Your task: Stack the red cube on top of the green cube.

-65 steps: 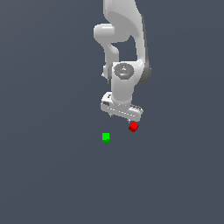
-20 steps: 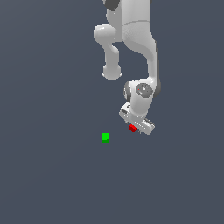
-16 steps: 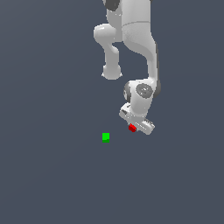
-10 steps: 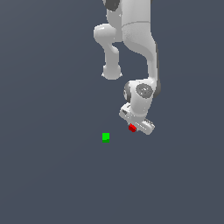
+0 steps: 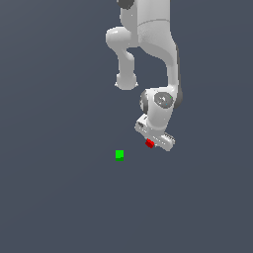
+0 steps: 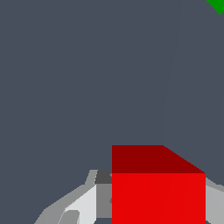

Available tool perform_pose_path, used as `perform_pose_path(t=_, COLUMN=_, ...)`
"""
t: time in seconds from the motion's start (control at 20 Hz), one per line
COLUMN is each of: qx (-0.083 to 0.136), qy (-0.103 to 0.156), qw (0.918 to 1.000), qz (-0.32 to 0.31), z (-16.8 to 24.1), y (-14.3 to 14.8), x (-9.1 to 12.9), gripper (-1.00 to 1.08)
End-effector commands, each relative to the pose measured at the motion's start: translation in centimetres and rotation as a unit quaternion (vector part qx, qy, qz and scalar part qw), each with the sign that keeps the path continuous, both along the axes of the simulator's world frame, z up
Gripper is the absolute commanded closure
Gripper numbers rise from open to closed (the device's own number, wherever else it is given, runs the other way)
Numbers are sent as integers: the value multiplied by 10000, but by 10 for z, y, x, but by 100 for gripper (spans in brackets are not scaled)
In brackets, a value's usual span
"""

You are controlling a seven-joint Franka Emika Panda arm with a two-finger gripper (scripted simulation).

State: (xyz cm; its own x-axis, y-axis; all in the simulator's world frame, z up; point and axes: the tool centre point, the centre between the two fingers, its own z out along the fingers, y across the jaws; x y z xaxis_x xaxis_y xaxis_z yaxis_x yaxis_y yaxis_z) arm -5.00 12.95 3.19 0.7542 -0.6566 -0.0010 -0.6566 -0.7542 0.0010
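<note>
The red cube (image 5: pixel 149 143) sits between the fingers of my white gripper (image 5: pixel 152 144), low over the grey floor. In the wrist view the red cube (image 6: pixel 157 188) fills the gap between the two fingers (image 6: pixel 85 203), which press on its sides, so the gripper is shut on it. The green cube (image 5: pixel 119 154) lies on the floor, apart from the gripper, toward the exterior view's left and slightly nearer. Only a corner of the green cube (image 6: pixel 217 5) shows in the wrist view.
The plain dark grey floor (image 5: pixel 59 197) spreads all around. The white arm (image 5: pixel 148 44) rises behind the gripper.
Since 3.2 s ago the arm has swung toward the exterior view's right, turned the hand and come down around the red cube. Over the last second hardly anything has moved.
</note>
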Motion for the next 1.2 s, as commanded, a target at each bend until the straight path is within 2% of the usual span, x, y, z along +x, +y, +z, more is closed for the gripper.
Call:
perform_pose_path(t=0.0, qx=2, qy=-8, qw=10000, qz=0, z=11, y=0, x=0, gripper=108)
perform_pose_path(t=0.6, qx=2, qy=-7, qw=10000, qz=-3, z=80, y=-1, x=0, gripper=108)
perform_pose_path(t=1.15, qx=1, qy=-11, qw=10000, qz=-2, z=84, y=-8, x=3, gripper=108)
